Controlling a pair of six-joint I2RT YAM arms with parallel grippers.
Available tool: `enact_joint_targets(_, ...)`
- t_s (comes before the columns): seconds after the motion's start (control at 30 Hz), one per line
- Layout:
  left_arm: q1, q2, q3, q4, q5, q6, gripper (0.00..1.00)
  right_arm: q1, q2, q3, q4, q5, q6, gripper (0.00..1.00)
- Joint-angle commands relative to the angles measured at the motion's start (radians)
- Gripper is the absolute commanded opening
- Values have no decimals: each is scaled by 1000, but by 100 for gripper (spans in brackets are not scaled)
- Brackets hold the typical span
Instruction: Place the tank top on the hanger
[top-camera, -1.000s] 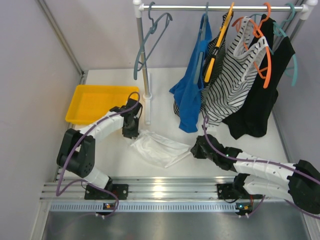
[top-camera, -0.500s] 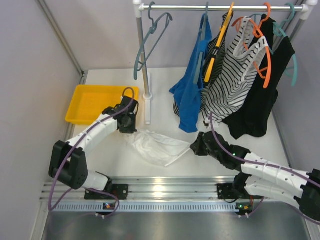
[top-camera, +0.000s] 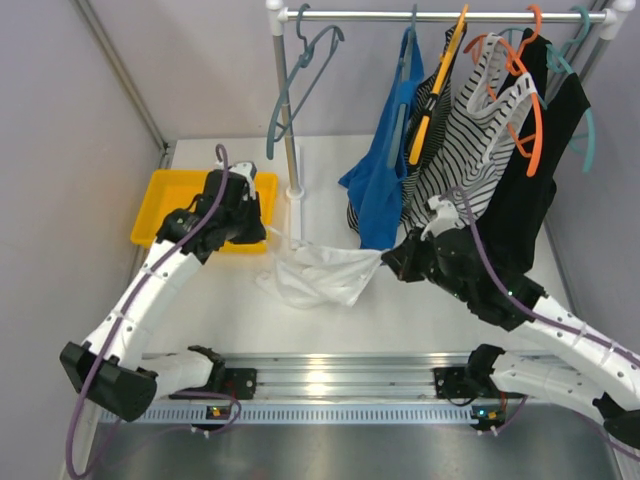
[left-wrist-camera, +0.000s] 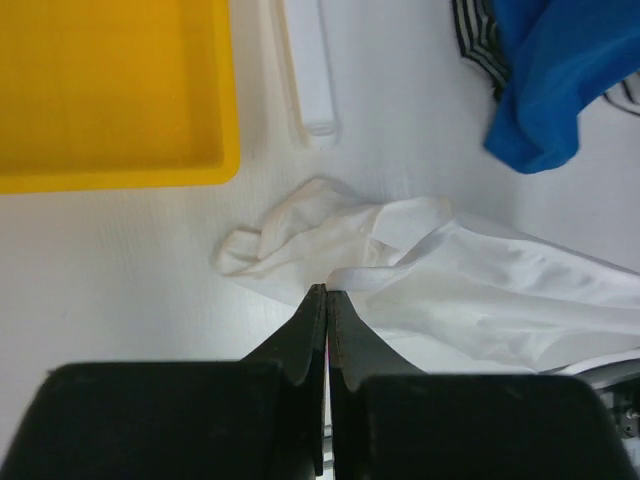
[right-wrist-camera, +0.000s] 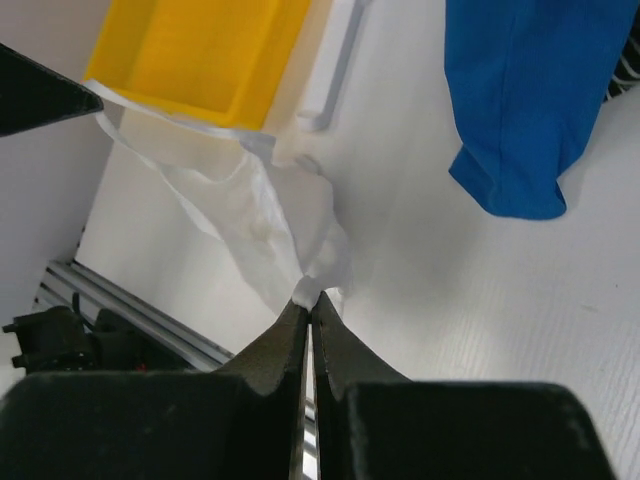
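The white tank top (top-camera: 322, 275) hangs stretched between both grippers above the table, its lower part still on the table. My left gripper (top-camera: 256, 232) is shut on a strap of the tank top (left-wrist-camera: 400, 270) at its left end. My right gripper (top-camera: 388, 262) is shut on the tank top's (right-wrist-camera: 255, 200) right end. The grey-blue hanger (top-camera: 297, 85) hangs empty at the left end of the rail, above and behind the tank top.
A yellow tray (top-camera: 180, 205) lies at the back left, next to the rack's upright post (top-camera: 290, 150) and its foot (left-wrist-camera: 305, 70). A blue top (top-camera: 380, 185), a striped top (top-camera: 460, 170) and a black garment (top-camera: 525, 190) hang on the rail at the right.
Both grippers have risen and moved back. The tank top has been partly lifted off the table and pulled out between them, the left arm reaching toward the tray.
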Motion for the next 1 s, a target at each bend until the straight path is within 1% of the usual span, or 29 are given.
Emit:
enact_joint_targets(0.0, 3, -79, 84, -32, 98, -9, 0, -18, 3, 134, -69, 0, -69, 0)
enact_joint_targets(0.07, 3, -104, 117, -28, 130, -23, 0, -24, 20, 203, -91, 10, -88, 0)
enact_joint_targets(0.2, 3, -152, 215, -29, 149, -40, 0, -38, 62, 341, -151, 19, -149, 0)
enact_joint_targets(0.4, 3, -163, 416, -43, 164, -63, 0, -46, 169, 544, -220, 15, -217, 0)
enact_joint_targets(0.53, 4, -159, 482, -46, 195, -87, 0, -53, 210, 674, -259, 19, -247, 0)
enact_joint_targets(0.6, 4, -167, 488, -46, 201, -109, 0, -53, 221, 707, -272, 18, -258, 0)
enact_joint_targets(0.7, 4, -202, 421, -20, 205, -150, 0, -55, 232, 715, -286, 0, -261, 0)
enact_joint_targets(0.73, 4, -215, 343, 9, 205, -167, 0, -55, 229, 680, -284, -19, -258, 0)
enact_joint_targets(0.8, 4, -253, 258, 29, 201, -185, 0, -55, 218, 615, -267, -51, -237, 0)
enact_joint_targets(0.83, 3, -267, 158, 59, 202, -211, 0, -55, 198, 527, -255, -63, -226, 0)
enact_joint_targets(0.9, 3, -319, 44, 115, 213, -245, 0, -55, 175, 422, -211, -105, -182, 0)
enact_joint_targets(0.93, 3, -333, -77, 141, 225, -265, 0, -55, 149, 309, -188, -123, -163, 0)
enact_joint_targets(0.97, 3, -363, -139, 209, 250, -309, 0, -55, 138, 252, -169, -141, -125, 0)
